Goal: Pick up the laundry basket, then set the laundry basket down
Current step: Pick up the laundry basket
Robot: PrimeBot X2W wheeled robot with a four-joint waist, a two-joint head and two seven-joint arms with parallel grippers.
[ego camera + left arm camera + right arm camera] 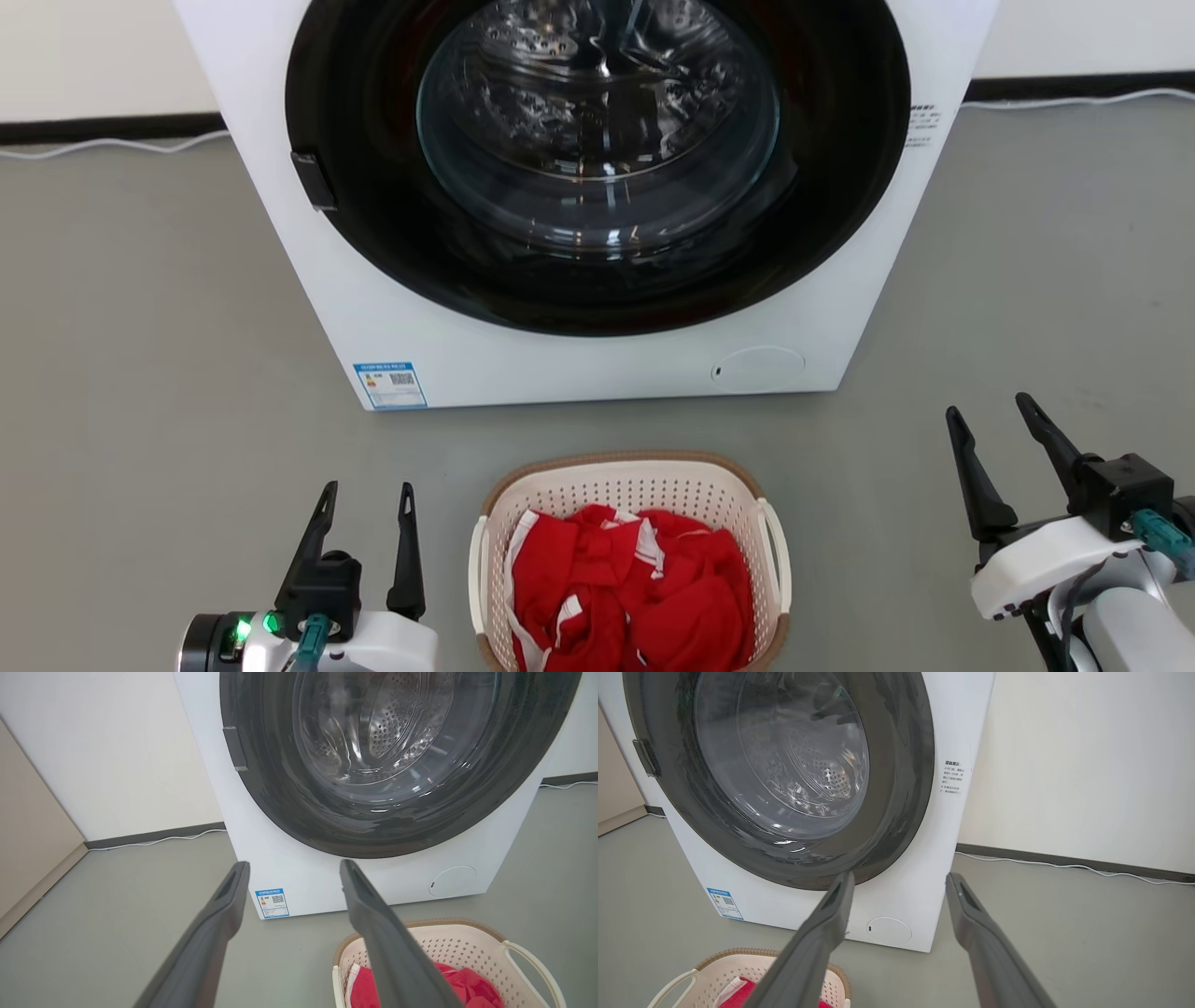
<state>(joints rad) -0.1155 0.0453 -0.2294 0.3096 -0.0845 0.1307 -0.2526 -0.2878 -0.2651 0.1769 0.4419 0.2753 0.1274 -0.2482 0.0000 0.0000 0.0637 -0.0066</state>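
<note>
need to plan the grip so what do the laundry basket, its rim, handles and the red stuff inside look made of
The laundry basket: cream moulded plastic, matte, by its even grid of punched holes.
Its rim: brown, woven-look texture; probably moulded plastic, possibly wicker.
The handles: smooth white plastic loops, slight sheen.
The red clothes: soft fabric with white trim, crumpled in folds; fibre unclear.

Cream perforated laundry basket (633, 490), brown rim, white handles, upright on floor, holding red cloth.

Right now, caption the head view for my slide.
The laundry basket of red clothes before the washing machine, left gripper and right gripper open either side.
</note>
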